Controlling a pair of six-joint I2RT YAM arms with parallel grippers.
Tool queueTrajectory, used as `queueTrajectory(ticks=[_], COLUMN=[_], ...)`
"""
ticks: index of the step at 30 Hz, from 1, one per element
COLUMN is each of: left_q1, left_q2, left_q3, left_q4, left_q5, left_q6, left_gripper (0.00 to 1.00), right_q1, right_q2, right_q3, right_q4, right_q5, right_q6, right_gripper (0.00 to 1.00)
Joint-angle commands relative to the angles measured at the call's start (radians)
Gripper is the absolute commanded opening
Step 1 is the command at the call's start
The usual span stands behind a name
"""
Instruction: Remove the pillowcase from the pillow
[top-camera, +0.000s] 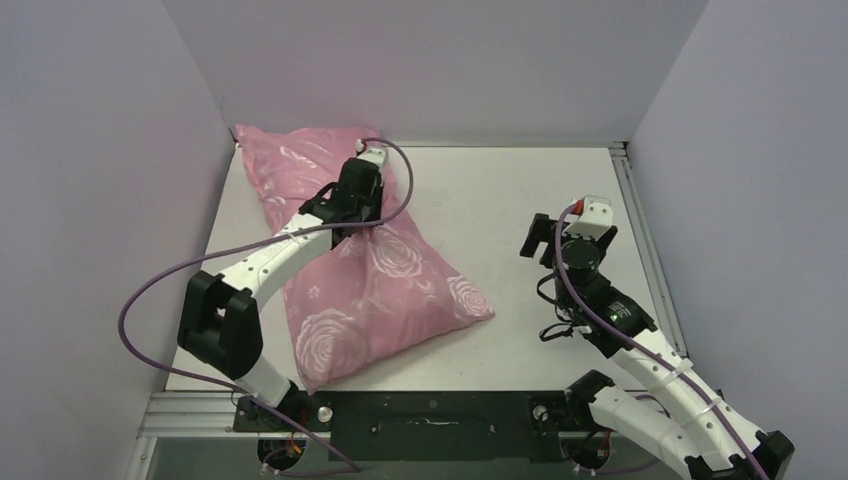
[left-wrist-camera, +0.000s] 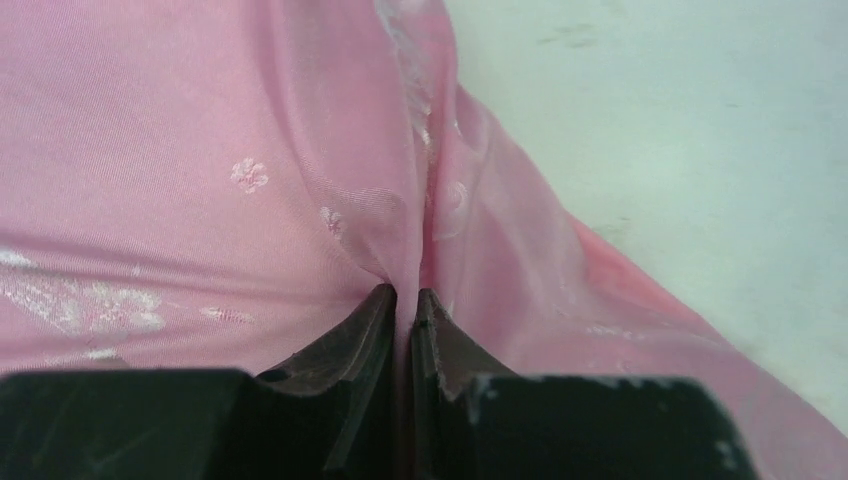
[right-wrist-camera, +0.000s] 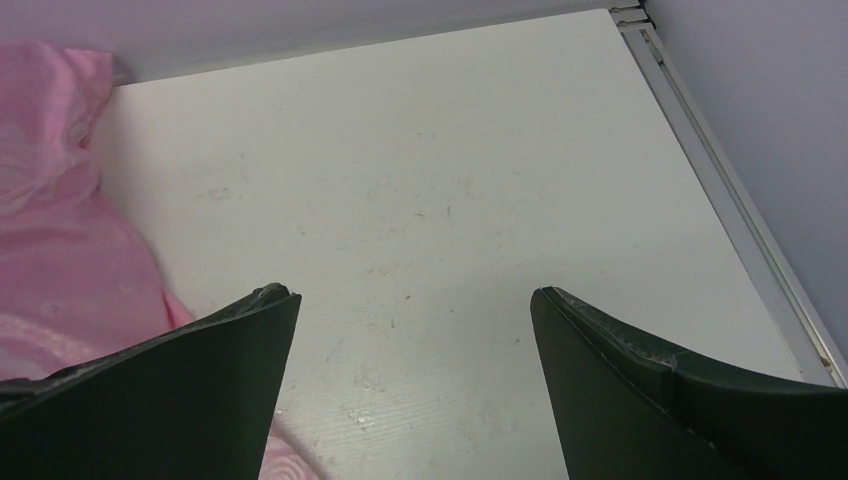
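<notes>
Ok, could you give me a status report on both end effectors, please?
Left end effector shut on a fold of the pillowcase, not yet off. Right end effector open, empty, over the table. Nothing in the way.

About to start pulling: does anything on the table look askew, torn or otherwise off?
Nothing damaged or spilled. The pillowcase lies diagonally, its far corner bunched against the back wall, and puckers where the left gripper pinches a fold. The right gripper is open over bare table.
</notes>
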Motion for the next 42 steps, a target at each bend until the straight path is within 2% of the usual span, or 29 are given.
queueTrajectory(ticks=[1,8,13,16,20,21,24,26,29,35,39,42], left_q1=[-0.120,-0.236,-0.276,-0.273,-0.222,-0.201,-0.129,-0.072,0.001,0.112,0.144,0.157], left_q2=[-0.044,-0.018,-0.052,-0.117,-0.217,-0.240,-0.316,-0.366,-0.434,-0.540,-0.587,-0.611], left_q3=[0.114,0.212,0.187,0.126,0.040,0.014,-0.076,-0.135,-0.219,-0.376,-0.482,-0.554], left_q4=[0.029,0.073,0.090,0.086,0.052,0.050,0.047,0.046,0.045,0.055,0.073,0.107], left_q5=[0.168,0.238,0.261,0.220,0.161,0.158,0.159,0.173,0.196,0.232,0.251,0.261], left_q6=[-0.047,-0.088,-0.108,-0.107,-0.121,-0.129,-0.159,-0.177,-0.201,-0.249,-0.305,-0.352], left_gripper=[0.11,0.10,0.12,0.24,0.60,0.66,0.76,0.78,0.80,0.82,0.83,0.83], right_q1=[-0.001,-0.003,-0.017,-0.046,-0.143,-0.174,-0.281,-0.328,-0.362,-0.369,-0.351,-0.326], right_q2=[0.027,0.112,0.190,0.245,0.309,0.326,0.378,0.420,0.504,0.701,0.841,0.946], right_q3=[0.024,0.054,0.071,0.090,0.106,0.106,0.105,0.103,0.108,0.123,0.127,0.143], right_q4=[0.000,0.003,0.009,0.014,0.058,0.079,0.162,0.249,0.371,0.591,0.780,0.853], right_q5=[-0.049,-0.228,-0.329,-0.410,-0.592,-0.655,-0.835,-0.954,-1.049,-1.136,-1.214,-1.232], right_q6=[0.033,0.075,0.093,0.088,0.098,0.111,0.171,0.225,0.302,0.430,0.529,0.565], right_gripper=[0.90,0.90,0.90,0.90,0.90,0.90,0.90,0.90,0.90,0.90,0.90,0.90])
